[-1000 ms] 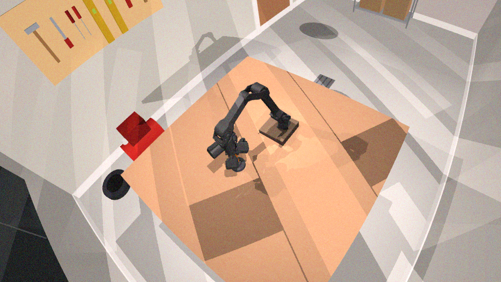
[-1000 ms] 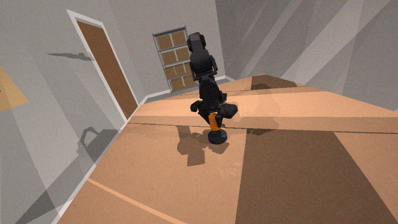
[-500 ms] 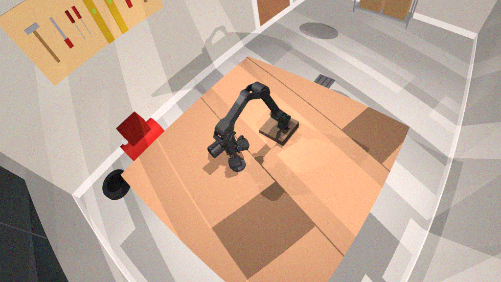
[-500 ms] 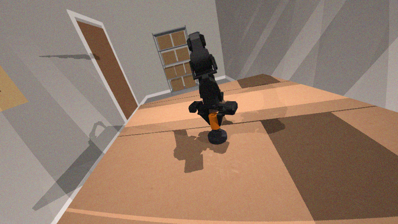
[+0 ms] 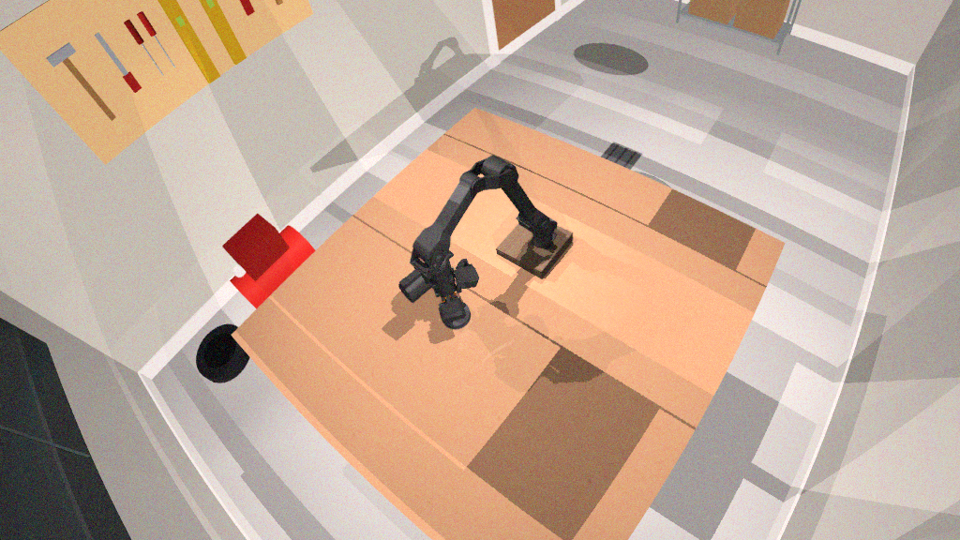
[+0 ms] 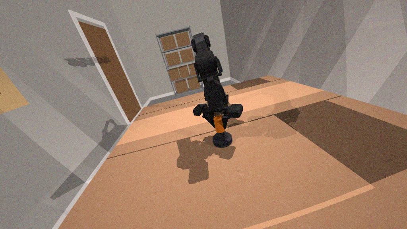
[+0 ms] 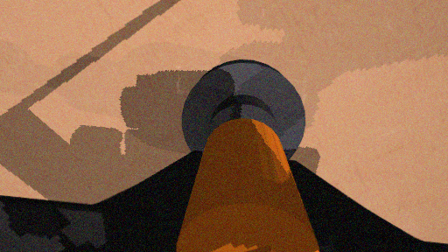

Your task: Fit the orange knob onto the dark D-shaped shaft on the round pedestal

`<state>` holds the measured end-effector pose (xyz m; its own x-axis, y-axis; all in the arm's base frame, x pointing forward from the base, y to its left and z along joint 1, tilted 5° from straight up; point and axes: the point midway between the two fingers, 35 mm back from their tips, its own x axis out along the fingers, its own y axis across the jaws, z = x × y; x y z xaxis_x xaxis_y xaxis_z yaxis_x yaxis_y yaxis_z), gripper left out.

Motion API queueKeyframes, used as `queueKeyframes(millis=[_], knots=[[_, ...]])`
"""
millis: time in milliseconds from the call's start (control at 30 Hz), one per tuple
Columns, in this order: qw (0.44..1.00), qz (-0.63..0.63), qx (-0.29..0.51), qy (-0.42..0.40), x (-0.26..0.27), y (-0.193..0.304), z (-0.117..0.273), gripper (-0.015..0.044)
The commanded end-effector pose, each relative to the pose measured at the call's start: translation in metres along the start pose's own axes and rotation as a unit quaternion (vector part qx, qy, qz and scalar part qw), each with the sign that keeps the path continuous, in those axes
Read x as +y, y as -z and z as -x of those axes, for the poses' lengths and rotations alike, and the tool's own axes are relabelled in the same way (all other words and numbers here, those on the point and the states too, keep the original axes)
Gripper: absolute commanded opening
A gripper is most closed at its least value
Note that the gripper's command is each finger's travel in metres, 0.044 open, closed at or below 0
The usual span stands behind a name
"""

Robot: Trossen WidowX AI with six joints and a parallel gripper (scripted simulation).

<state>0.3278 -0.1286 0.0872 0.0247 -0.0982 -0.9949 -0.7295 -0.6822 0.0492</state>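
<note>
The orange knob (image 6: 219, 124) (image 7: 247, 188) is upright between the two fingers of my gripper (image 6: 219, 125) (image 7: 243, 164), which is shut on it. The dark round pedestal (image 5: 456, 322) (image 6: 222, 140) (image 7: 282, 94) stands on the table directly under the knob. In the exterior view the knob's lower end is above the pedestal's wide disc, with a short dark part showing between them. In the wrist view the knob covers the pedestal's near middle, and a dark arc shows just beyond its lower end. The shaft's flat side and the knob's hole are hidden. In the top view the arm hides most of the knob.
The arm's base plate (image 5: 517, 249) sits on the wooden table (image 5: 376, 376) behind the gripper. A red object (image 5: 281, 268) and a black round bin (image 5: 221, 353) are beyond the table's left edge. Dark patches and arm shadows lie across the tabletop.
</note>
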Motion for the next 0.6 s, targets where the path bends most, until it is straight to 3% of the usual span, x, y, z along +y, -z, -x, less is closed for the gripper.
queueKeyframes(millis=[0,233,567], knots=[[1.000,0.001,0.002,0.002,-0.0007,0.0013,0.0000,0.0000],[1.000,0.006,0.002,0.002,-0.0011,0.0029,0.0047,0.0000],[0.994,0.106,0.003,0.002,-0.0028,0.0071,0.0066,0.0000]])
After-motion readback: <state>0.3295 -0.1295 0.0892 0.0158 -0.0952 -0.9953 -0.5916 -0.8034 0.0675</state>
